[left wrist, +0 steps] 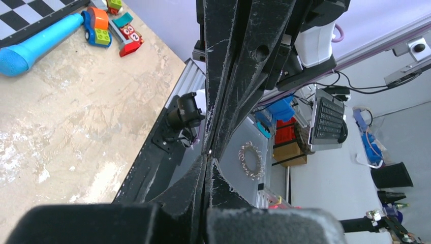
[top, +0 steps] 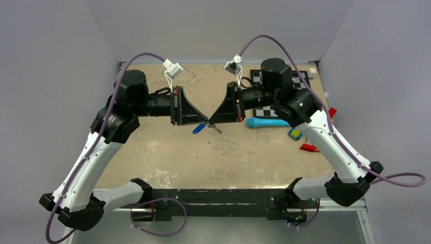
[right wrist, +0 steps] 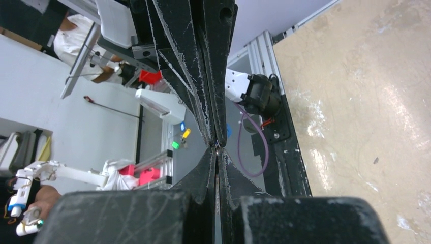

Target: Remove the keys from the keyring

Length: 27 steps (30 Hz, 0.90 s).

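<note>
Near edge: both arm bases, arms reaching in over the tan table [top: 203,168]. Mid-table, left gripper [top: 204,121] and right gripper [top: 211,121] meet tip to tip, each clenched tight, fingers pressed together in both wrist views; what they pinch is hidden. The keys [top: 216,128] sit just under the meeting tips, their blue tag [top: 198,129] on the left gripper's side. Beyond, to the right: light-blue tube [top: 267,122], small blue-and-yellow block [top: 295,133], then checkerboard [top: 256,77] at the far edge
</note>
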Each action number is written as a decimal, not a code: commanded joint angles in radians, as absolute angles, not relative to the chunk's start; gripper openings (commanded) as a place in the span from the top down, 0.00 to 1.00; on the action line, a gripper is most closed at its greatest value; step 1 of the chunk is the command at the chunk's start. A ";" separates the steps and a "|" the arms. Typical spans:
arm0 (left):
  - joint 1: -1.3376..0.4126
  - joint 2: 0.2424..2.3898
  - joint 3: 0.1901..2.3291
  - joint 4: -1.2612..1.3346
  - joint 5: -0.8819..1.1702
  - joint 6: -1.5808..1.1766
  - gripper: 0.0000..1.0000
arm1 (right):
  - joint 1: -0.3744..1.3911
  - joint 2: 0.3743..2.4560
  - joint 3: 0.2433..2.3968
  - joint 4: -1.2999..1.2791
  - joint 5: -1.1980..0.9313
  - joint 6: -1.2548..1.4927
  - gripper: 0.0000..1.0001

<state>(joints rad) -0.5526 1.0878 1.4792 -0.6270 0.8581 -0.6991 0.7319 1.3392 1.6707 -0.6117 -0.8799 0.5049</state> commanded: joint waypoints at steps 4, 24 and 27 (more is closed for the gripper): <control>-0.558 1.069 1.513 -0.529 0.791 -0.744 1.00 | 0.741 1.309 1.631 -0.396 -0.853 0.624 1.00; -0.558 0.994 1.452 -0.439 0.662 -0.834 1.00 | 0.740 1.253 1.534 -0.192 -0.826 0.753 1.00; -0.558 0.993 1.451 -0.442 0.648 -0.836 1.00 | 0.740 1.250 1.535 -0.190 -0.823 0.750 1.00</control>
